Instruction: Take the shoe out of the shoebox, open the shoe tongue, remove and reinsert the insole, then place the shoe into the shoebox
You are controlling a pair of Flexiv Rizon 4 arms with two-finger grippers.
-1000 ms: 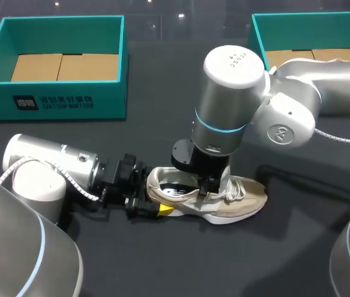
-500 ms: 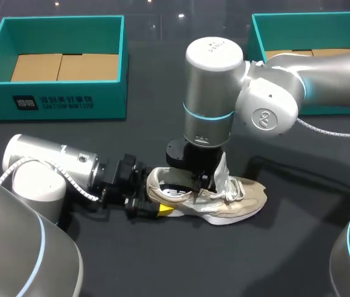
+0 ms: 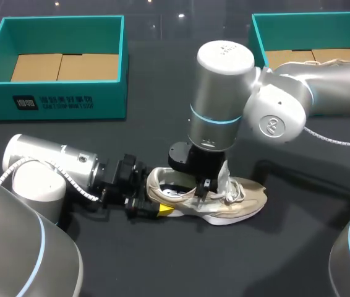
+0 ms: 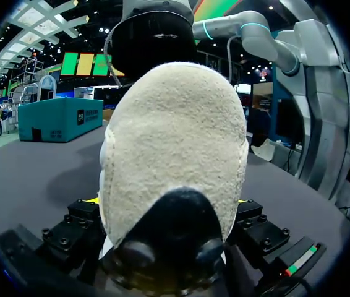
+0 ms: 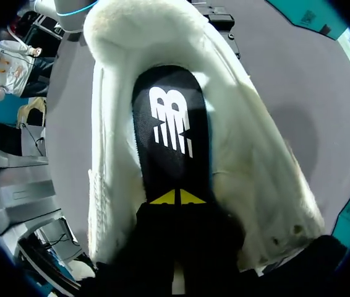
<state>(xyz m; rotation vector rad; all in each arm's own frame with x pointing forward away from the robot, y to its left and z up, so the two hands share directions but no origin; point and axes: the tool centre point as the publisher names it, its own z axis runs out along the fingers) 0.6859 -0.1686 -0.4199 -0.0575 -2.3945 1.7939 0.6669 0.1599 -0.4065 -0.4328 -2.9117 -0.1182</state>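
Cream suede trainer (image 3: 237,201) lies out of its box, heel clamped inside the left pincer (image 3: 155,203). The right pincer (image 5: 177,198) rests tips-together on the black foam insole (image 5: 170,130); the white tongue (image 3: 223,175) has risen upright beside it (insole removal likely next).

Teal shoebox (image 3: 101,102), front wall: black logo block with two lines of black print, too small to read.
Black insole (image 5: 172,136): white striped letter mark.
Right arm's end cap (image 3: 224,55): faint grey lettering, unreadable.
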